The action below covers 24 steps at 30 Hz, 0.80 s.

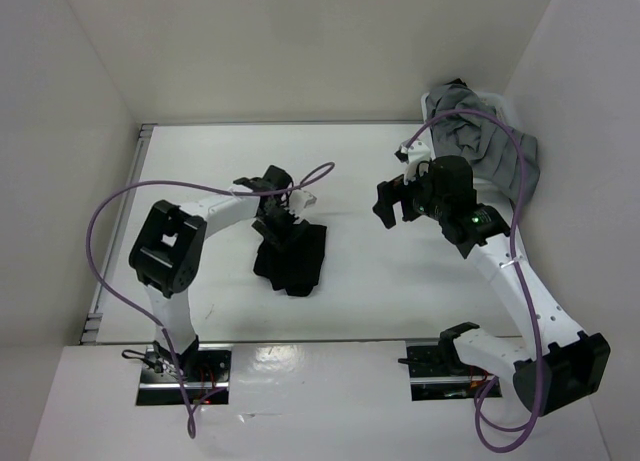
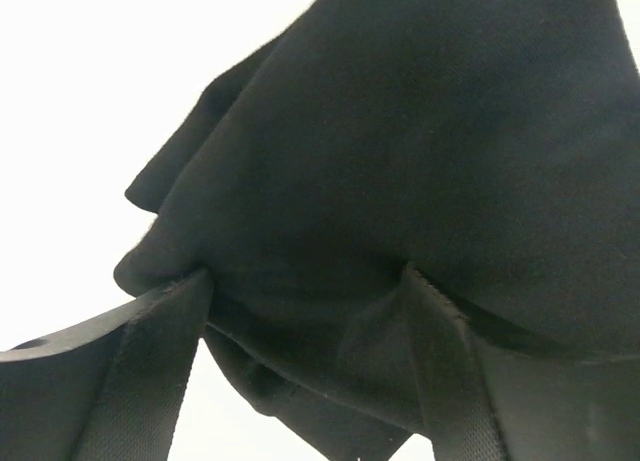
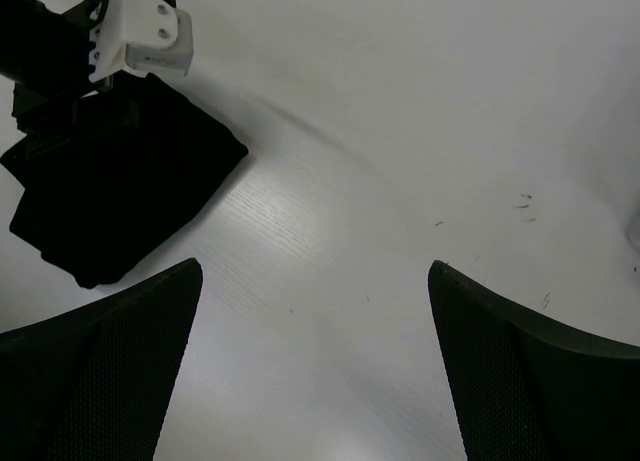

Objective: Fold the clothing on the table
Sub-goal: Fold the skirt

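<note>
1. Far left: a metal rail runs along the edge of the table. Nothing rests on it.

2. Left gripper: the arm reaches in over the clothing, with the tool set down on the garment's far end. In the left wrist view the fingers stand well apart, and a bunched ridge of black cloth fills the gap and touches both pads. I see no pinch, so I record the jaws as spread and straddling the cloth, not clamped on it.

3. The clothing lies left of centre on the table as a compact, uneven bundle. Its near end is flat and its far end is rumpled under the left tool. The right wrist view shows one clean corner pointing toward the right arm. I cannot count the layers because the black fabric hides the creases.

4. Right gripper: it hangs above bare table, well apart from the garment, with the jaws fully spread and nothing between them.

5. Far right: a heap of grey garments sits in the back corner, clear of both tools.

Assessment: the fold is finished and the cloth is being let go, though the bundle is neither squared nor flat. I judge the next move to be lifting the left jaws off the ridge they straddle. The right tool should stay clear of the cloth. The main risk is catching a layer on the way out and dragging the whole bundle.
</note>
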Motion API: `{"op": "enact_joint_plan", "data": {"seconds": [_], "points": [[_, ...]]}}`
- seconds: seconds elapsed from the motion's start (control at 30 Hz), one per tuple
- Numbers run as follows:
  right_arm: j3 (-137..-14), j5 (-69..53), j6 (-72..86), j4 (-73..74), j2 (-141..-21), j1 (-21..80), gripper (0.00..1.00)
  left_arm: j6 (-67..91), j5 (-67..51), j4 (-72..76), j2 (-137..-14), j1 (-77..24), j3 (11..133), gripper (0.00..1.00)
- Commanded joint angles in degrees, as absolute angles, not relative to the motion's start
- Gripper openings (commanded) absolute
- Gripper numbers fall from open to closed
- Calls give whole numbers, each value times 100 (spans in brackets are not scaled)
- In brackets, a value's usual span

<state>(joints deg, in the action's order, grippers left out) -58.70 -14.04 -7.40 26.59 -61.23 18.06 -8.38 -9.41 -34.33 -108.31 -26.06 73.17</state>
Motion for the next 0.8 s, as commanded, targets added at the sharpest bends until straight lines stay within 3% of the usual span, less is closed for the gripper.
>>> {"op": "enact_joint_plan", "data": {"seconds": [0.0,0.03,0.07,0.33,0.6,0.77], "points": [[-5871,-1284,-817,2382,-6117,1767,98,-949,-1230,-3560,-10803,-2672,7427,86],[-5871,-1283,-817,2382,-6117,1767,98,-949,-1230,-3560,-10715,-2672,7427,89],[-5871,-1283,-878,2382,-6065,1767,98,-949,-1230,-3560,-10453,-2672,7427,100],[-5871,-1389,-765,2382,-5783,1433,99,-598,-1441,-3735,-8334,-1461,7427,100],[-5766,112,-159,1996,-5449,959,99,53,-896,-3059,-6585,516,6495,100],[-5713,896,255,1863,-5274,563,99,184,-1503,-2944,-6381,1467,6354,100]]}}
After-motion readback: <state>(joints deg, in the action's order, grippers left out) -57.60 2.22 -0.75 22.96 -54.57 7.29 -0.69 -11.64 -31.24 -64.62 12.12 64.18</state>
